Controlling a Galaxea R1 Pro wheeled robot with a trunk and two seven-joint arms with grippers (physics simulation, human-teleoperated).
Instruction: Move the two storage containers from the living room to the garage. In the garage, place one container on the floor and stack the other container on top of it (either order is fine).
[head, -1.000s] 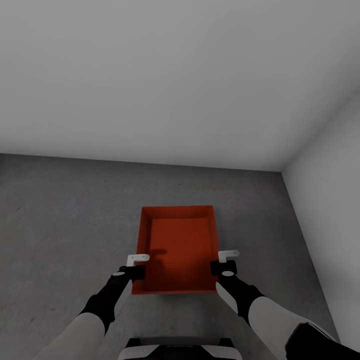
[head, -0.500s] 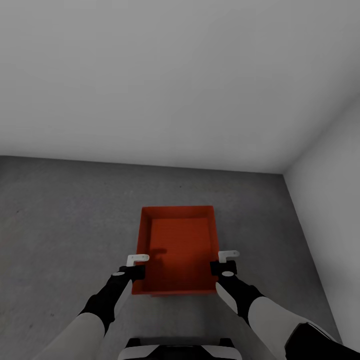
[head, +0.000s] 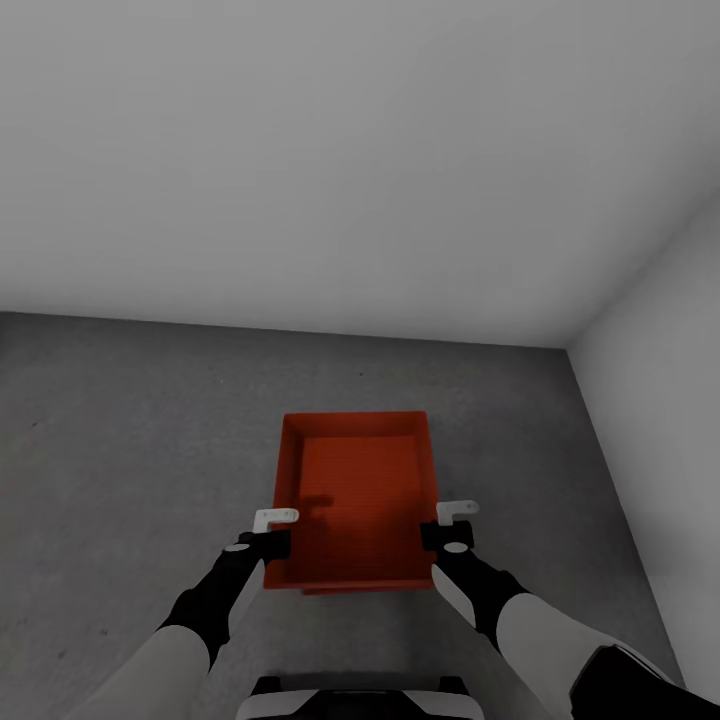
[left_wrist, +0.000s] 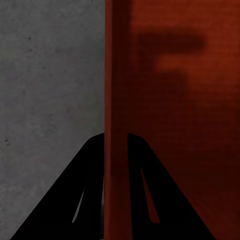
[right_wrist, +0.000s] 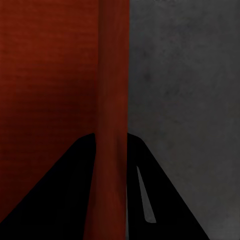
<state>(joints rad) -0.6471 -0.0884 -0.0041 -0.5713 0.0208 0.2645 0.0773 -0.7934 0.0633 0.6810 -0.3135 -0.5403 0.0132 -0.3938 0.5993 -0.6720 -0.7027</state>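
An orange-red storage container (head: 355, 500) is held low over the dark grey garage floor (head: 120, 430), its open top facing me. My left gripper (head: 272, 540) is shut on its left wall near the front corner. My right gripper (head: 440, 535) is shut on its right wall. In the left wrist view the black fingers (left_wrist: 85, 190) straddle the thin red wall (left_wrist: 116, 75). The right wrist view shows the same grip on the other wall (right_wrist: 114, 75). A thin darker red strip (head: 360, 589) shows under the near edge; I cannot tell what it belongs to.
A plain pale grey wall (head: 300, 150) runs across the back. A second pale wall (head: 660, 380) closes the right side, forming a corner to the right of the container. Bare concrete extends to the left (left_wrist: 50, 75) and right (right_wrist: 185, 75) of the container.
A thin darker red strip has come into sight below the container's near edge. Arms and container have otherwise barely moved.
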